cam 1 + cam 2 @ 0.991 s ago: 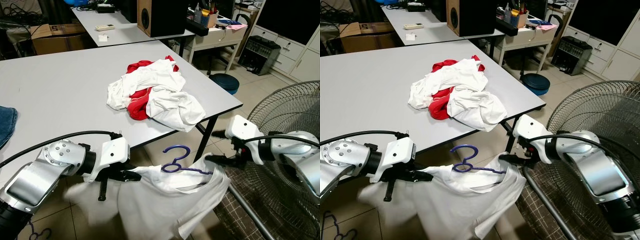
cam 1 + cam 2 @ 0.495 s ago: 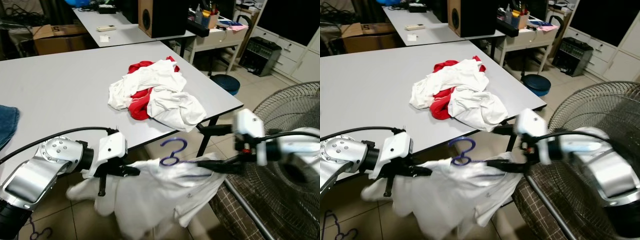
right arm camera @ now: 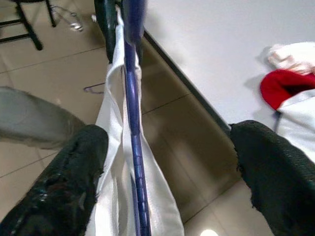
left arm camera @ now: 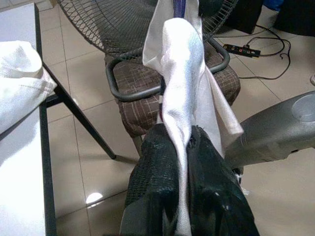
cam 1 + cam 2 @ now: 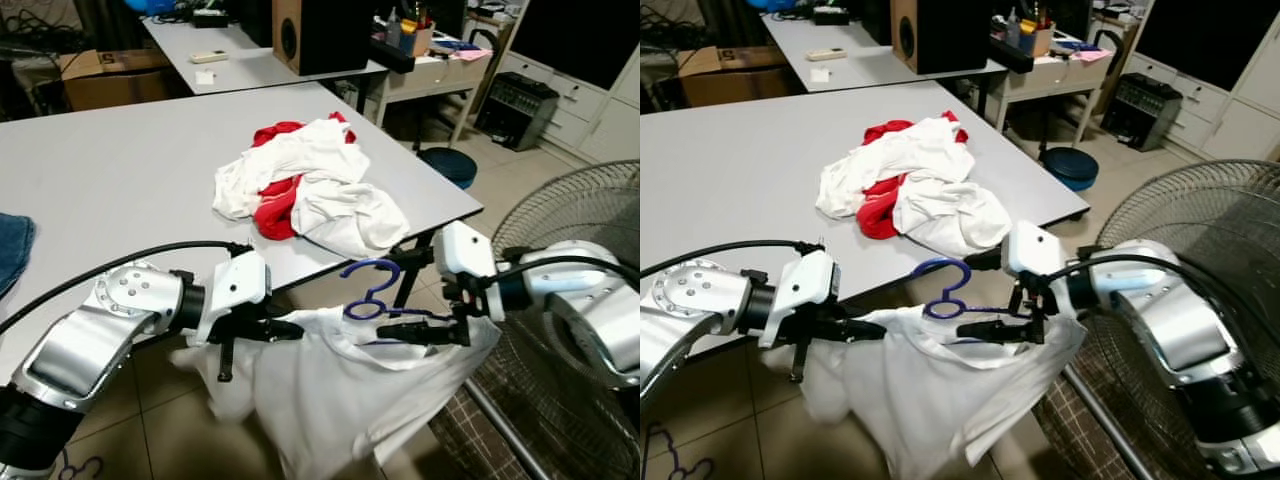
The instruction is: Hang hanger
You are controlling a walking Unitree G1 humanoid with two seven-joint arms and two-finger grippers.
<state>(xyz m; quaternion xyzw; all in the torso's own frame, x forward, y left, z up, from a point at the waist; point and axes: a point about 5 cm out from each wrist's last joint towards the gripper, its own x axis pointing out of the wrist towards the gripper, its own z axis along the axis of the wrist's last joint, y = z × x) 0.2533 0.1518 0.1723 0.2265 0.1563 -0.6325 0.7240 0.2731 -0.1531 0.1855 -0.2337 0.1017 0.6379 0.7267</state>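
Observation:
A white shirt [image 5: 340,390] hangs in the air beside the table's front edge, with a blue hanger [image 5: 365,290] inside its neck and the hook standing up. My left gripper [image 5: 285,328] is shut on the shirt's shoulder; in the left wrist view the cloth [image 4: 182,73] runs out from between the fingers [image 4: 216,196]. My right gripper [image 5: 388,296] is open wide at the other shoulder. One finger is on each side of the hanger's bar. The right wrist view shows the hanger bar [image 3: 134,147] running between the spread pads [image 3: 74,182].
A pile of white and red clothes [image 5: 310,190] lies on the grey table [image 5: 120,170]. A big floor fan [image 5: 590,230] stands on my right, above a chair with a checked seat [image 4: 172,93]. Blue jeans [image 5: 14,245] lie at the table's left edge.
The right gripper has opened and moved left, in around the hanger. The left gripper has lifted the shirt's shoulder a little and the shirt has swung right.

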